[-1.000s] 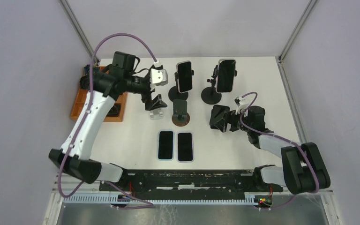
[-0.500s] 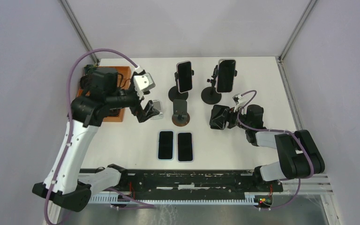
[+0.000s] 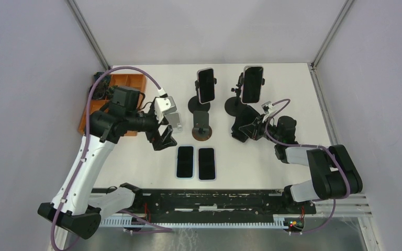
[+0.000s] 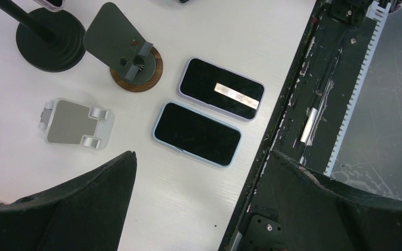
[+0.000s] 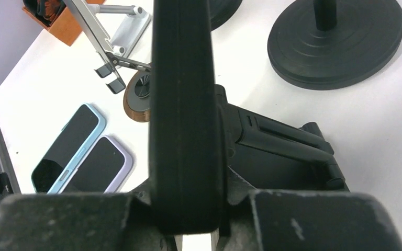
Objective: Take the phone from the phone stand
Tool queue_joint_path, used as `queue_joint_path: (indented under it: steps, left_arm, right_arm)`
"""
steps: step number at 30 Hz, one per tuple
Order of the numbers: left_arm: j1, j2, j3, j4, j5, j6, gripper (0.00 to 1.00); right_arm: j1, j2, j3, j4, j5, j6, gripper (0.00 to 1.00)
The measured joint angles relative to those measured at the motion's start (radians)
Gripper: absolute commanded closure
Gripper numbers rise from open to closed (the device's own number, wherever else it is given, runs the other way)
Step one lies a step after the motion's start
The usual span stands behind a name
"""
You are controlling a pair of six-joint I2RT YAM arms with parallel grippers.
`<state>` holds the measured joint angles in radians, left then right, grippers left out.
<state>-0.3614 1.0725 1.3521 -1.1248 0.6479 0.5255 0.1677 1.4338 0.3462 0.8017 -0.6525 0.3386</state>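
The white desk [image 3: 293, 94] carried several holders. The one that mattered was the black folding phone stand [image 5: 280, 141], right of the desk's middle and just on the near side of a black round-based pole stand [image 5: 335, 36] that rose toward the far edge. The slim black phone [image 5: 183, 104] stood in the folding stand and showed edge-on to the wrist camera.

The right gripper [image 5: 187, 209] sat with its fingers narrow against the phone's two faces, pinching the end nearest the wrist. How firm that pinch was could not be judged.

A good removal would have followed the phone's own lean, sliding it up and out along the stand's back rather than dragging it sideways. The folding stand looked light, so any sideways pull risked lifting or tipping it. A slow start would have shown whether the stand clung to the phone. The path also needed to stay clear of the pole stand's base just beyond.

The left gripper [image 4: 201, 157] hung wide open and empty over the desk left of middle, above a small silver folding stand [image 4: 70, 123] and a pair of flat dark-screened phones [image 3: 186, 162] near the near edge. It was well apart from the black stand and could not steady it.
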Motion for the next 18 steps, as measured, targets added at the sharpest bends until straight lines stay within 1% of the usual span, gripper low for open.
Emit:
queue_joint_path:
  steps: [5, 9, 13, 18]
  left_arm:
    - [0.0, -0.006, -0.032, -0.003, 0.026, 0.021, 0.0]
    - [0.0, -0.013, -0.055, 0.0, 0.046, 0.032, 0.0]
    - [0.0, -0.03, -0.078, 0.011, 0.069, 0.043, 0.0]
    - [0.0, -0.052, -0.108, 0.04, 0.107, 0.058, 0.0]
  right_arm:
    - [0.0, -0.042, -0.036, 0.009, -0.005, 0.043, 1.0]
    - [0.023, -0.141, -0.084, -0.014, -0.011, 0.092, 1.0]
    - [0.1, -0.289, -0.103, -0.061, -0.026, 0.13, 1.0]
    - [0.208, -0.473, -0.113, -0.072, -0.064, 0.196, 1.0]
